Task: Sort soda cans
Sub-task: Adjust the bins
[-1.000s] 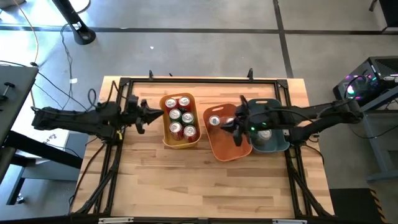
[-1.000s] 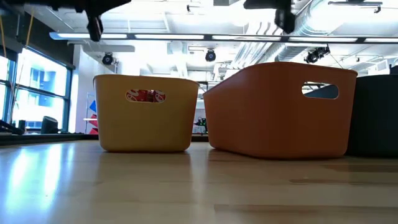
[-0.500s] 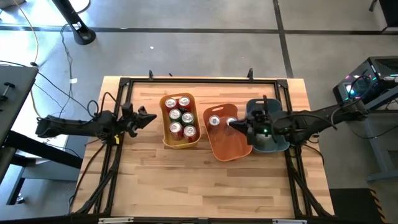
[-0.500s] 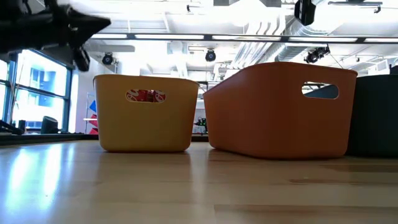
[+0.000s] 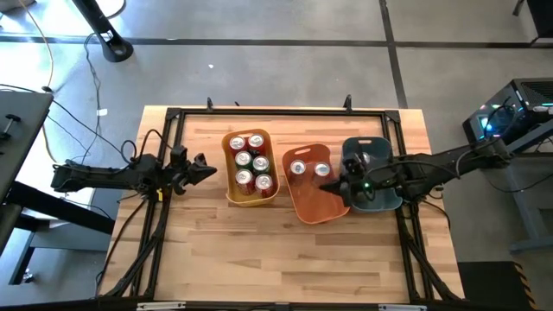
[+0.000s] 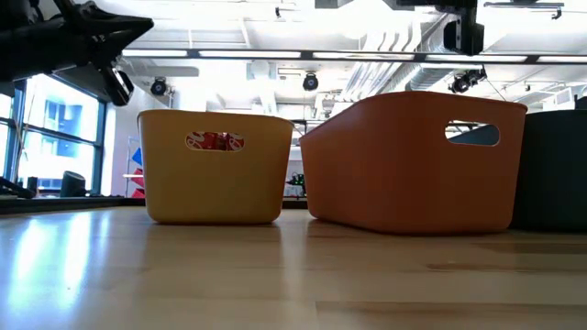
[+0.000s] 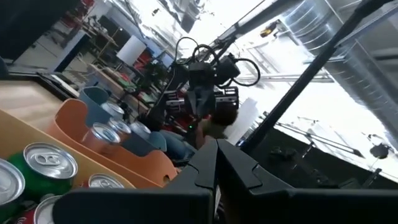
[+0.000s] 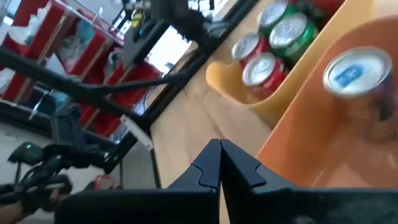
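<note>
Several red and green soda cans stand upright in the yellow bin. Two silver soda cans stand in the orange bin, and one more shows in the teal bin. My left gripper is shut and hangs level just left of the yellow bin, holding nothing. My right gripper is shut over the right side of the orange bin and slants down, also holding nothing. The left wrist view shows shut fingers past the cans. The right wrist view shows shut fingers near a silver can.
The three bins stand side by side across the table's middle, the orange bin tilted against the teal bin. A black frame rail runs around the table. Bare wood lies toward the near edge.
My left gripper has sunk beside the yellow bin, drawn back a little toward the table's left edge and turned slightly, staying about level. My right gripper has pulled back slightly toward the table's right edge over the orange bin and rolled. Both stayed shut.
</note>
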